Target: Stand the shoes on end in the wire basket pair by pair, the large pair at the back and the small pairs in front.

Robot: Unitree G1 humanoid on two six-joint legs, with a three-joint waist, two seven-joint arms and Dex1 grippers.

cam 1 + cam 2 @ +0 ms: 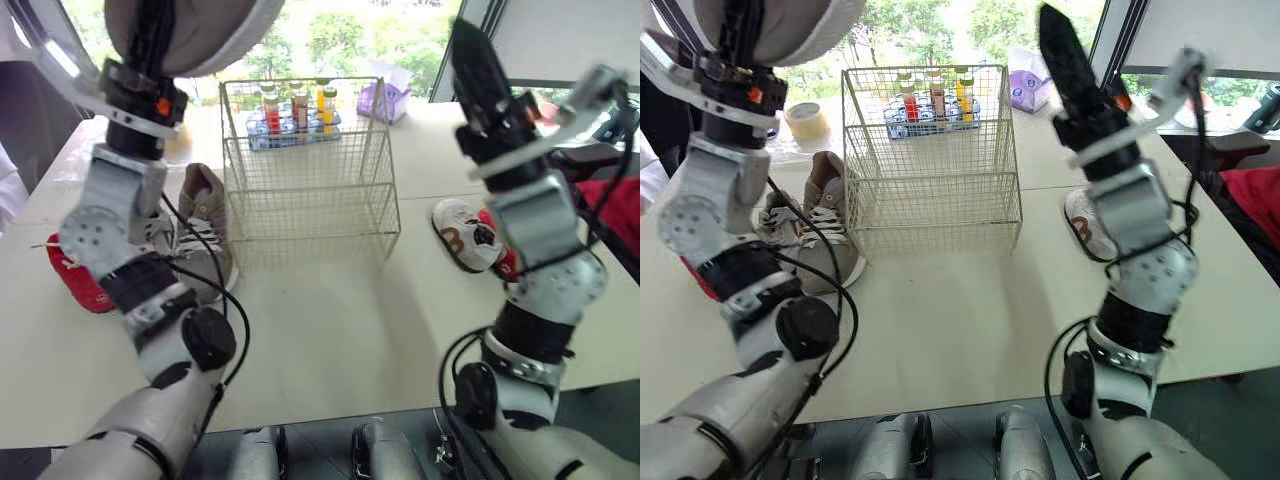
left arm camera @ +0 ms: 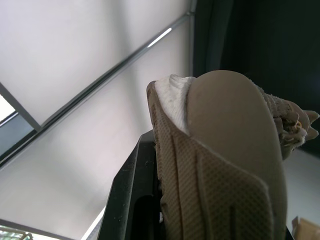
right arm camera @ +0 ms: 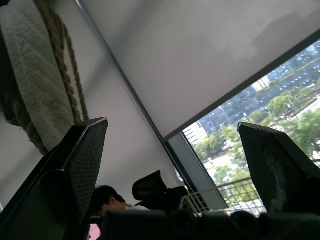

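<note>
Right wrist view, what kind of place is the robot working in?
Probably an office or lab in a city building: a roller blind over a big window facing towers, an office chair beside a person, and a pale table.

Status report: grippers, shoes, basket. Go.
Left gripper shut on large tan shoe, raised high. Right gripper open, empty. Wire basket empty; second tan shoe beside it. Nothing blocking the basket.

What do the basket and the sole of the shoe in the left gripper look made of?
Basket: thin metal wire in an open grid, likely cream-coated. Sole of the raised shoe: matte tan rubber, probably, with moulded grooves and dimples.
</note>
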